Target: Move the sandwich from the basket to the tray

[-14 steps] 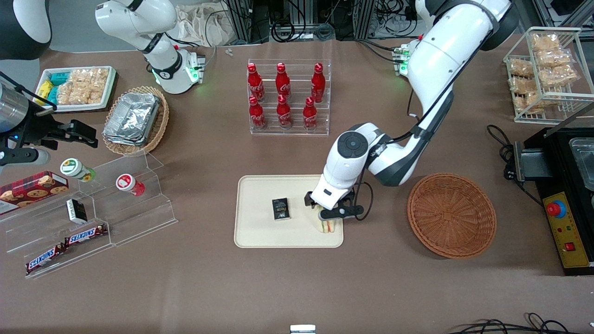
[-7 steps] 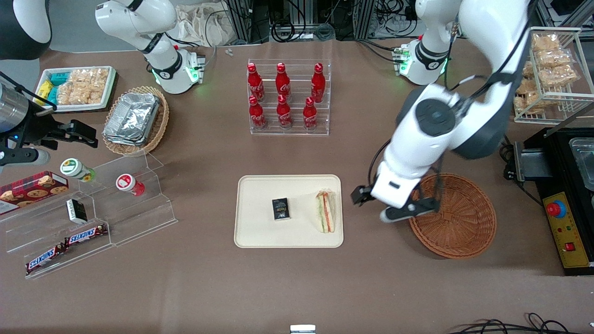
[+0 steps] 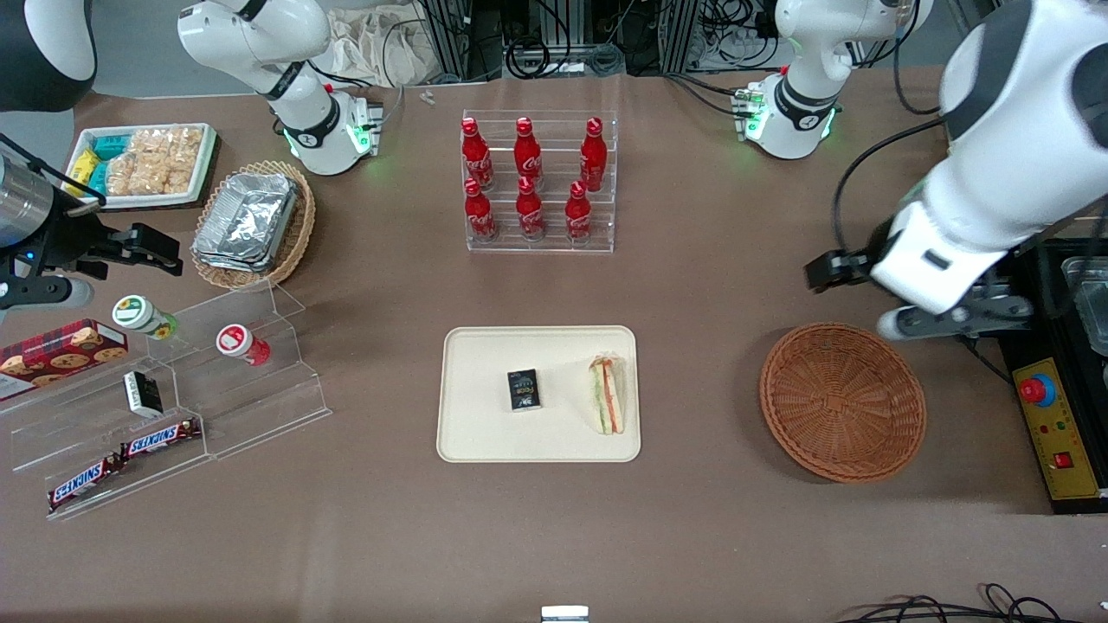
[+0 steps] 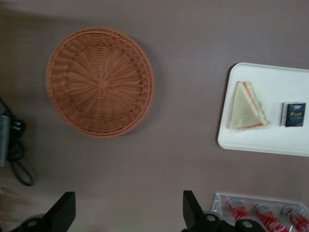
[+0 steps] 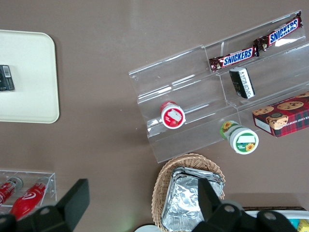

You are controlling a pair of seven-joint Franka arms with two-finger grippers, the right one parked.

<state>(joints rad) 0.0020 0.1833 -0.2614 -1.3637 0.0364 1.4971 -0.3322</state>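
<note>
The sandwich (image 3: 608,407) stands on its edge on the cream tray (image 3: 485,433), near the tray's edge that faces the basket; it also shows in the left wrist view (image 4: 247,106), on the tray (image 4: 270,140). The reddish-brown basket (image 3: 842,401) is empty, as the left wrist view (image 4: 100,81) confirms. My left gripper (image 3: 952,318) hangs high above the table, a little farther from the front camera than the basket, toward the working arm's end. Its fingers (image 4: 190,212) stand wide apart with nothing between them.
A small black packet (image 3: 524,388) lies mid-tray. A clear rack of red bottles (image 3: 537,182) stands farther from the front camera than the tray. A black machine with a red button (image 3: 1060,415) sits beside the basket. A tiered acrylic shelf (image 3: 173,389) stands toward the parked arm's end.
My gripper let go of the sandwich on the tray, rose, and swung away over the basket toward the working arm's end. The sandwich stays on its edge on the tray.
</note>
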